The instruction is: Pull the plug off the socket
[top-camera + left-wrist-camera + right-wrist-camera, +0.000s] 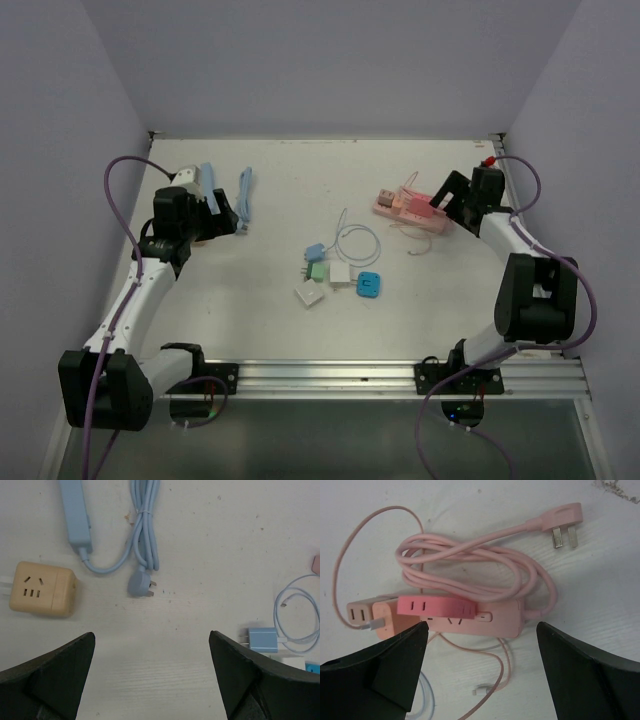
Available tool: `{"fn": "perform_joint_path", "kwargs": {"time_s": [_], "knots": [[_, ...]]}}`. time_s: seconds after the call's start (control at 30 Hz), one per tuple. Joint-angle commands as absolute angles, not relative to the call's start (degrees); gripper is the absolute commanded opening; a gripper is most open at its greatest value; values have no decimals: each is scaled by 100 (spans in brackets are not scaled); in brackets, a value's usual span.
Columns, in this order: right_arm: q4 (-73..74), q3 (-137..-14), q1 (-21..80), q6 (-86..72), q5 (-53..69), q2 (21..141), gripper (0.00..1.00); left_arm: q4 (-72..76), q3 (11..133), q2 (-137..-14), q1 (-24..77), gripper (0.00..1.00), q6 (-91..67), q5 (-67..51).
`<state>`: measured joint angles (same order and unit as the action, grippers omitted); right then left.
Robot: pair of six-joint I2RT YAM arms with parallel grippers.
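Both spread: left pincer (151, 636), right pincer (481, 626). Red plug (437, 605) just ahead of right one, seated in strip (500, 617); rigid, light, prob. tight, so pinch sides.

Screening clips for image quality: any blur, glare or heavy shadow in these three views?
Top external: even, soft light, no glare. Left wrist: beige adapter sharp, pincer fingers dark and slightly soft. Right wrist: pink power strip sharp, table bright, faint shadows.

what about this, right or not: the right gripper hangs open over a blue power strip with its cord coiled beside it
Wrong colour: the right gripper hangs open over a pink power strip, not a blue one, with its cord coiled beside it. The right wrist view shows it.
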<state>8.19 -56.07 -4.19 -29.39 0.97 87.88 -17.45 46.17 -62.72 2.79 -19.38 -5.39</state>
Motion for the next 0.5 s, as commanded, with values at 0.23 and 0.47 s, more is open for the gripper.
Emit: {"fn": "perform_joint_path", "kwargs": {"time_s": [0.23,0.47], "knots": [[272,-6126,-721,-2918,808,9650,85,-1494,4711,-6126,316,100,-1907,-264],[35,-5785,-721,-2882,1511,9721,69,-1494,4702,-6100,325,100,-1916,-334]]}}
